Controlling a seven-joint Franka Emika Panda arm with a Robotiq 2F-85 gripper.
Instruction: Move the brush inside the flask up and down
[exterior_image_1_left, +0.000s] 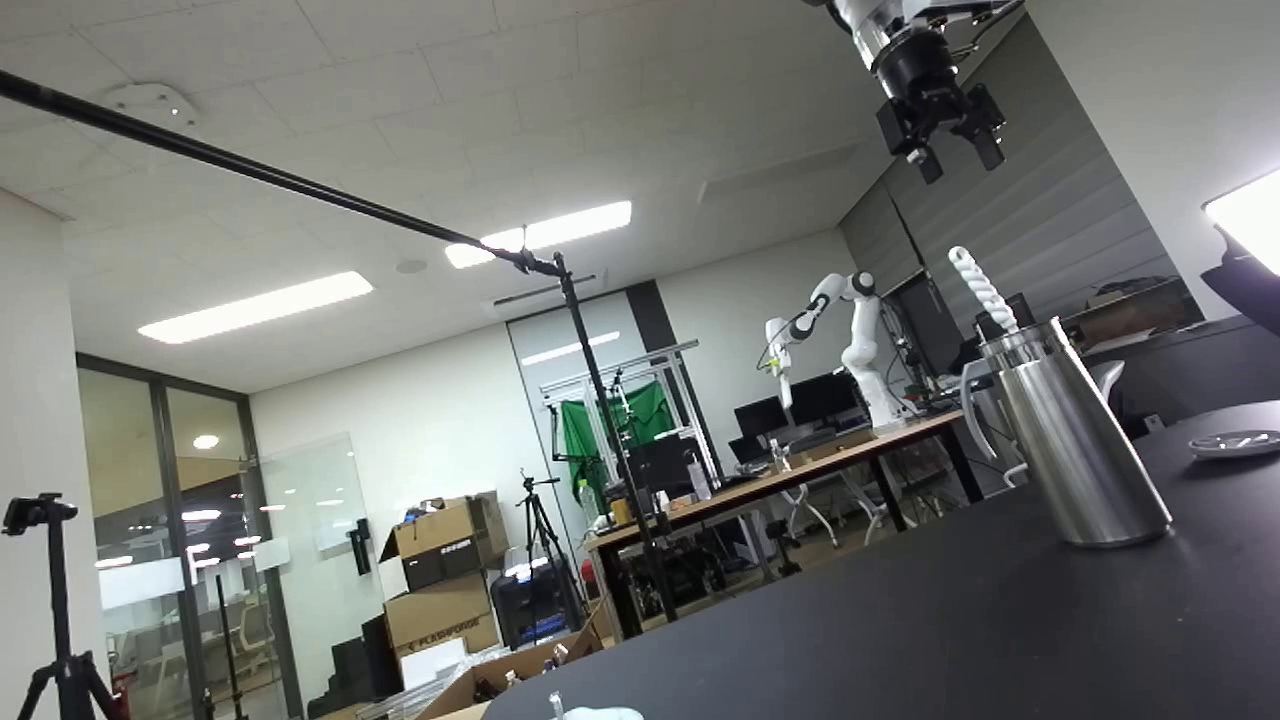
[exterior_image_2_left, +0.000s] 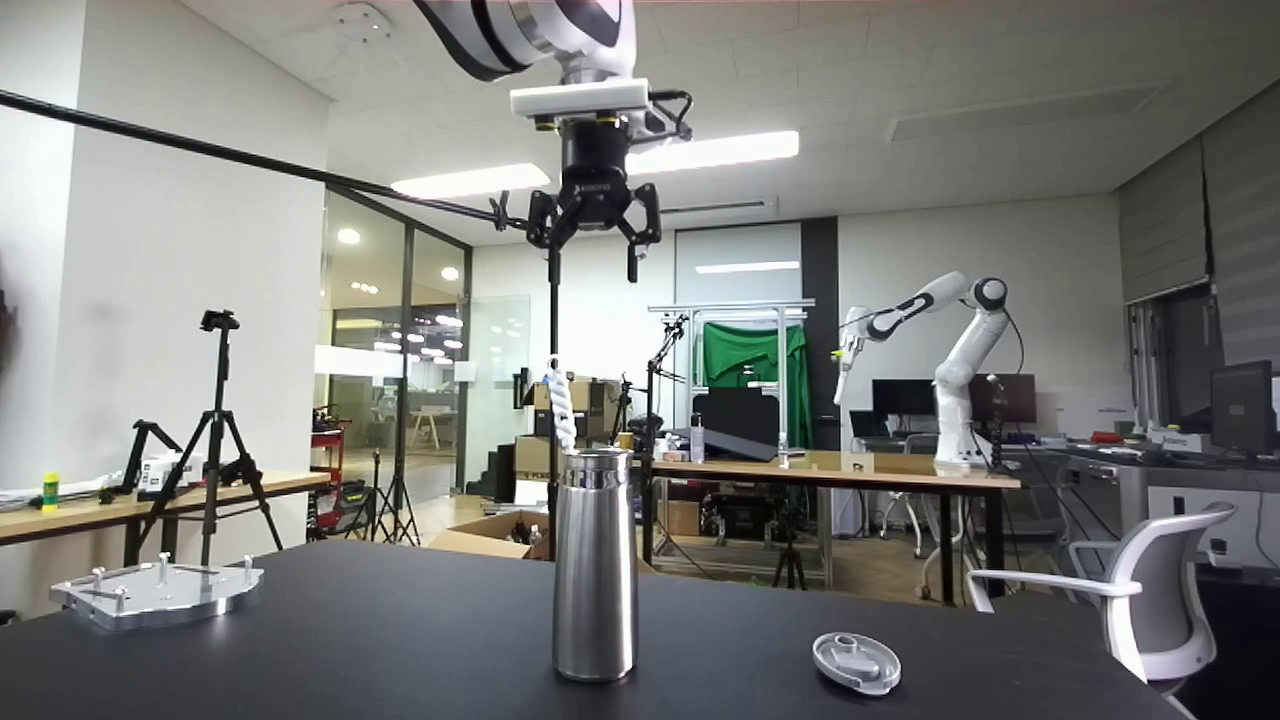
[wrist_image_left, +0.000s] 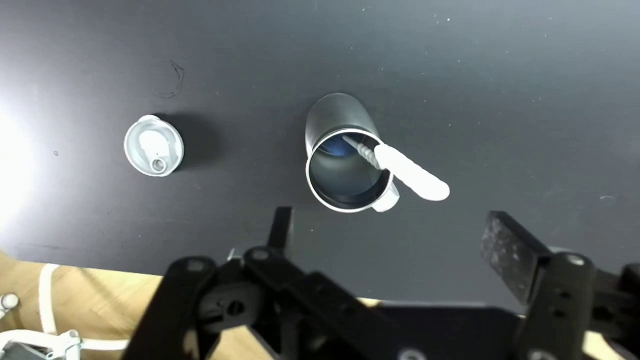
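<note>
A tall steel flask (exterior_image_1_left: 1085, 450) stands upright and uncapped on the black table; it also shows in an exterior view (exterior_image_2_left: 595, 570) and the wrist view (wrist_image_left: 340, 112). A white brush with a twisted handle (exterior_image_1_left: 983, 288) leans in its mouth, the handle sticking out past the rim, also in an exterior view (exterior_image_2_left: 562, 410) and the wrist view (wrist_image_left: 412, 172). Blue bristles show inside the flask in the wrist view; the lower brush is otherwise hidden by the walls. My gripper (exterior_image_2_left: 594, 265) is open and empty, pointing down, above the brush handle; its fingers show apart in the wrist view (wrist_image_left: 390, 230).
A grey-white lid (wrist_image_left: 153, 146) lies on the table beside the flask, also in an exterior view (exterior_image_2_left: 857, 663). The flask has a pale side handle (exterior_image_1_left: 975, 410). A clear plate with pegs (exterior_image_2_left: 160, 595) lies at the table's far side. A white chair (exterior_image_2_left: 1160, 600) stands by the table edge.
</note>
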